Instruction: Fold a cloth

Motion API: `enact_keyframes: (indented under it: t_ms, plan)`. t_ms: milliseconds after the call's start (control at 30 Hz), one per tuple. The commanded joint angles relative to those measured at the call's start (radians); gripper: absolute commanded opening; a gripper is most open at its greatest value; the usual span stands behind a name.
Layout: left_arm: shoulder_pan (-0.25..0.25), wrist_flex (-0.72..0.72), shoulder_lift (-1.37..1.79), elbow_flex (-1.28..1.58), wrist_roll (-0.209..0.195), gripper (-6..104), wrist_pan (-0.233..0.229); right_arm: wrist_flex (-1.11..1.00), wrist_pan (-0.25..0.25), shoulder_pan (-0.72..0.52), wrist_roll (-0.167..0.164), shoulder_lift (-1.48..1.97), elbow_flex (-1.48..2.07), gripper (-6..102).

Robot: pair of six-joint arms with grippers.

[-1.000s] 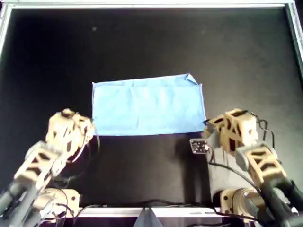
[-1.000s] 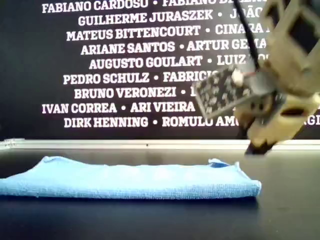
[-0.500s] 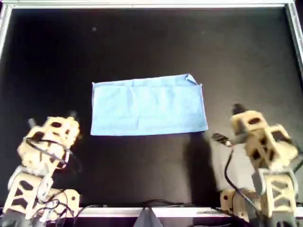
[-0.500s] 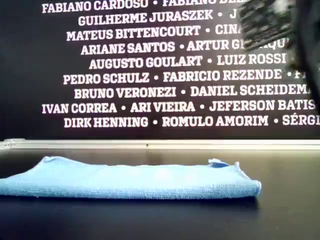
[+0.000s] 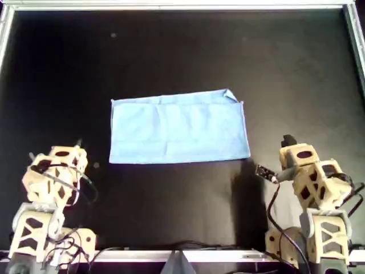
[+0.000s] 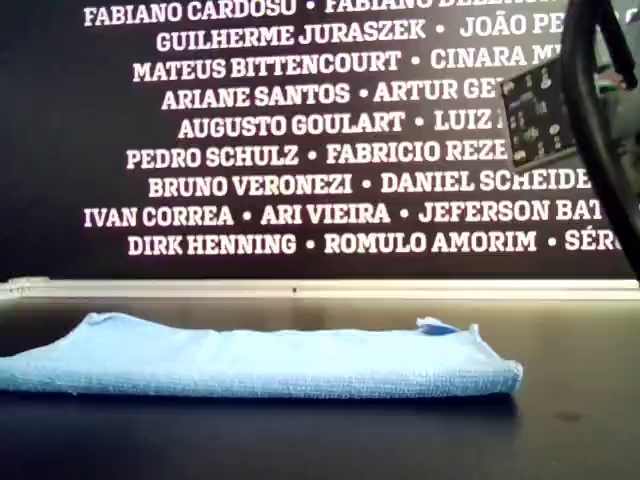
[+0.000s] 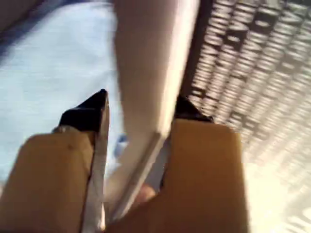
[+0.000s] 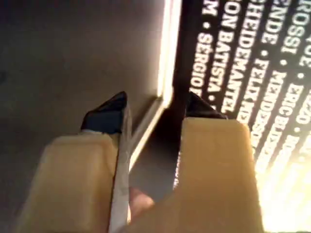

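Observation:
The cloth (image 5: 178, 127) is light sky-blue and lies flat as a folded rectangle in the middle of the black table. A small corner flap sticks up at its far right in the overhead view. It also shows in the exterior view (image 6: 270, 360) and blurred in the first wrist view (image 7: 43, 73). My first gripper (image 7: 143, 102) is open and empty, off the cloth. My second gripper (image 8: 158, 100) is open and empty over bare table. Two arms (image 5: 54, 171) (image 5: 308, 171) stand drawn back near the front edge, clear of the cloth. The wrist views do not show which is which.
A metal frame (image 5: 171, 5) rims the black table (image 5: 171, 51). A dark wall with white names (image 6: 250, 130) stands behind it. A small dotted board (image 6: 540, 115) on one arm and its cable hang at the exterior view's right. Cables lie by the arm bases (image 5: 74, 251).
Both arms have pulled back from the cloth's near corners toward the table's front edge and risen. The cloth has not moved.

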Motion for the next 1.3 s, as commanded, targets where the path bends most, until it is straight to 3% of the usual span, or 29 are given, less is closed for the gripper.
enact_keyframes:
  t_ms: [0,133,333,700,1267]
  plan:
    - [0.011,-0.002,0.018,0.012,0.002,49,0.011,-0.002,-0.012,0.026,-0.009,0.029,0.015,49]
    - [0.011,-0.003,0.018,0.015,0.003,49,0.011,0.005,-0.049,0.164,-0.018,-0.084,0.009,58]
    - [0.011,-0.003,0.018,0.018,0.003,49,0.011,0.003,-0.052,0.218,-0.083,-0.471,-0.15,66]
    - [0.011,-0.003,0.018,0.018,0.003,49,0.011,-0.005,-0.067,0.229,-0.066,-1.203,-0.555,66]
    - [0.011,-0.003,0.018,0.018,0.003,49,0.011,-0.008,-0.067,0.241,-0.066,-1.434,-0.793,66]
